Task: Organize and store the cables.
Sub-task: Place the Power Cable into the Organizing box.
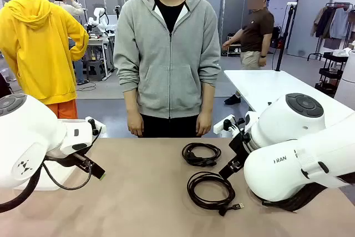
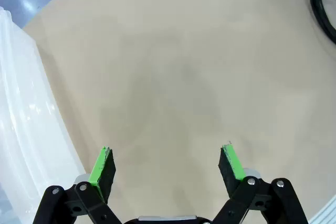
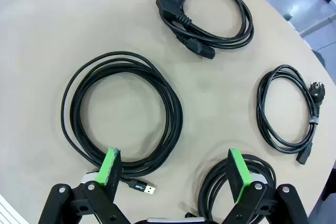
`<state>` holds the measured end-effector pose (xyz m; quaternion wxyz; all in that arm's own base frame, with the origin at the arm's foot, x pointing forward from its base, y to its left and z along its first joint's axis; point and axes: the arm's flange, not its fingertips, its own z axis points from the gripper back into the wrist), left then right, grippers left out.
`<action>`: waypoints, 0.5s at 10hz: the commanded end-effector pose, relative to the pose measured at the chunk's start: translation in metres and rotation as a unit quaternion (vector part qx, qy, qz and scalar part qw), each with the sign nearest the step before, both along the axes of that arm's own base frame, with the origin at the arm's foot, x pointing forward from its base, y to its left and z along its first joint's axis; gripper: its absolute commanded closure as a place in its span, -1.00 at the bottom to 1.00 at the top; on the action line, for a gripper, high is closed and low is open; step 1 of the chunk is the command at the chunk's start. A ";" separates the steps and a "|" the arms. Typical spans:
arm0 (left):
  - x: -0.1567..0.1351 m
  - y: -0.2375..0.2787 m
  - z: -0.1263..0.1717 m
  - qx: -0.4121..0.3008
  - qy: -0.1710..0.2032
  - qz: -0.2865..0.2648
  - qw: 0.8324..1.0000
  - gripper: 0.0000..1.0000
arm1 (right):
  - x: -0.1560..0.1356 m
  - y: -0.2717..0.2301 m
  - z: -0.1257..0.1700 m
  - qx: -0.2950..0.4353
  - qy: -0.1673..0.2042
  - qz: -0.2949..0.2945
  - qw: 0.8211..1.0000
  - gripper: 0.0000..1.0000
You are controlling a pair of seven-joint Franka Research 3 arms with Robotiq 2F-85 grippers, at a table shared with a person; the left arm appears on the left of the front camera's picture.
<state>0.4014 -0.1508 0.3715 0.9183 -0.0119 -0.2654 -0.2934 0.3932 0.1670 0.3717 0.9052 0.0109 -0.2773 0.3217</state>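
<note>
Four black coiled cables are lying on the round-edged beige counter.
The right claw is hovering over the coils with its green-padded fingers spread apart. The left claw is gaping wide above bare counter, beside a translucent white plastic bin.

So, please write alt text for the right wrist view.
Four coiled black cables lie on a tan table, the right gripper open above them: a big USB cable, a power cable, a thin cable and a fourth cable partly hidden by a finger.
</note>
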 end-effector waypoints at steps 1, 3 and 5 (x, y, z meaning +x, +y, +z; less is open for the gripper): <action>0.000 0.000 0.000 0.000 0.000 0.000 1.000 -1.00 | 0.000 0.000 0.000 0.000 0.000 0.000 1.000 -1.00; 0.000 0.000 0.000 0.000 0.000 0.000 1.000 -1.00 | 0.000 0.000 0.000 0.000 0.000 0.000 1.000 -1.00; 0.000 0.000 0.000 0.000 0.000 0.000 1.000 -1.00 | 0.000 0.000 0.000 0.000 0.000 0.000 1.000 -1.00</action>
